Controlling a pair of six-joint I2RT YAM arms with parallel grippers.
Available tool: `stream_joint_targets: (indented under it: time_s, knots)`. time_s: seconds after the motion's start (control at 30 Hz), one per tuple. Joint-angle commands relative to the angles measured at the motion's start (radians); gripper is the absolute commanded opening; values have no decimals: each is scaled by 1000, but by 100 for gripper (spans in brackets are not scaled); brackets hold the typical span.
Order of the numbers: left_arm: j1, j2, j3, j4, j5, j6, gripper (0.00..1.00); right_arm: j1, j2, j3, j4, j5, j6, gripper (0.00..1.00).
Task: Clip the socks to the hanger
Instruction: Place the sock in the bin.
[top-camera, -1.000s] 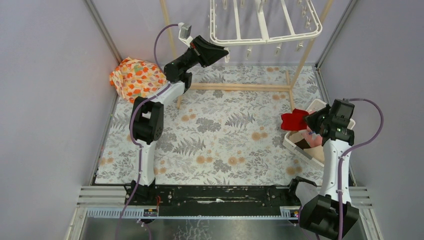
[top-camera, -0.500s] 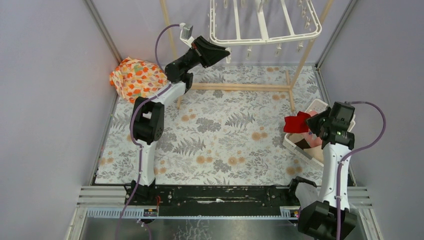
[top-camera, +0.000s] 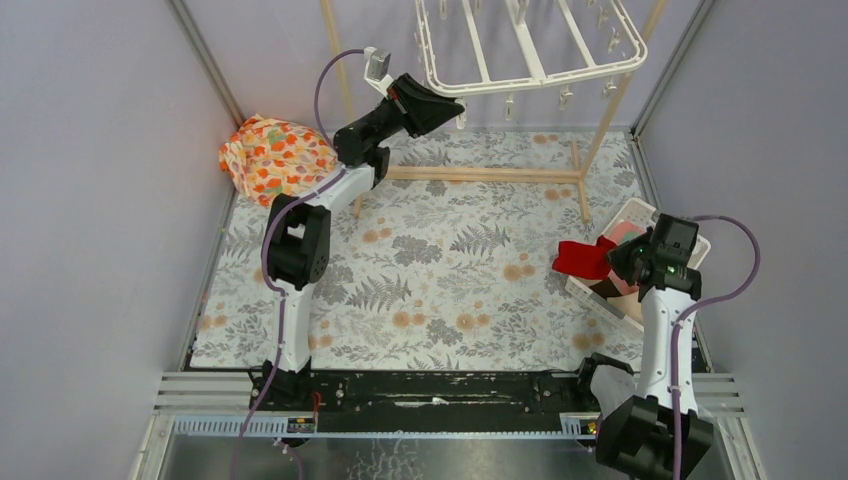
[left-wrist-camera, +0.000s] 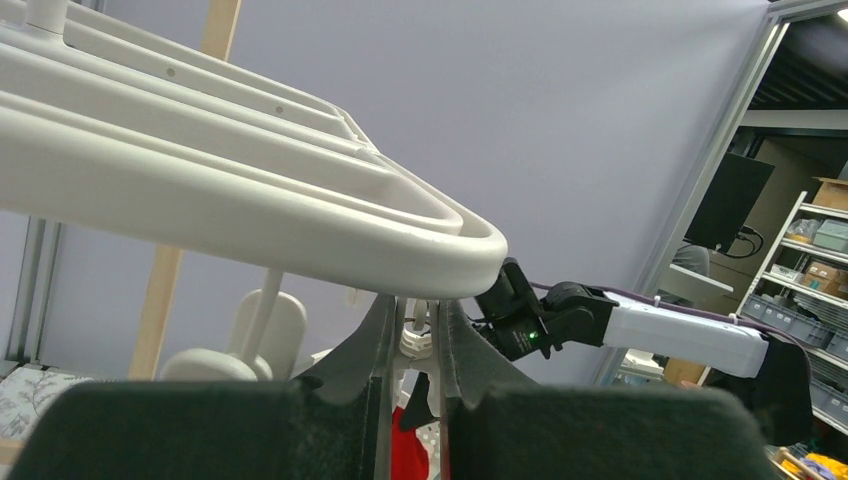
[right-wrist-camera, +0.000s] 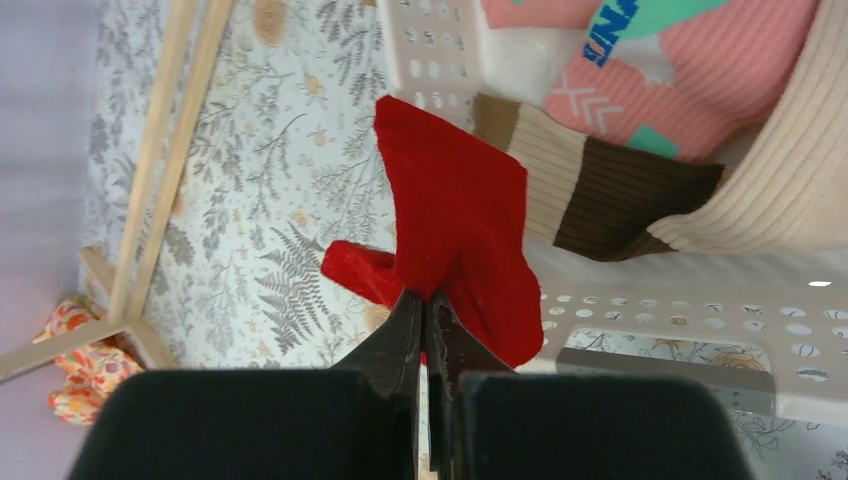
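Right wrist: sock (right-wrist-camera: 455, 215) over basket (right-wrist-camera: 680, 315) rim

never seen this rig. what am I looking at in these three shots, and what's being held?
Two robot arms are bolted at the table's near edge, each ending in two fingers. The overhead picture looks down from behind them; the other two come from a camera on each wrist. On the flowered table: a wooden stand with the white hanger above it, an orange-flowered bundle, and a white basket holding a pink sock and a tan and brown sock. The left arm's fingers are shut on a hanger clip. The right arm's fingers pinch the red sock beside the basket's rim.
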Motion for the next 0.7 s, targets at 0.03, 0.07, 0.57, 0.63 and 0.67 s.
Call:
stream_joint_targets:
  time_s: [0.03, 0.07, 0.57, 0.63, 0.67]
  knots:
    - [-4, 1, 14, 19, 20, 8, 0, -1, 36, -28, 53, 47, 7, 0]
    - [-4, 1, 14, 19, 20, 9, 0, 0, 47, -39, 74, 43, 11, 0]
    - [-4, 1, 9, 12, 26, 21, 0, -1, 121, -41, 154, 152, 67, 87]
    - [-3, 3, 9, 11, 26, 20, 0, 1, 91, -26, 137, 140, 71, 88]
    - [-4, 3, 9, 12, 26, 20, 0, -1, 81, -11, 118, 139, 71, 88]
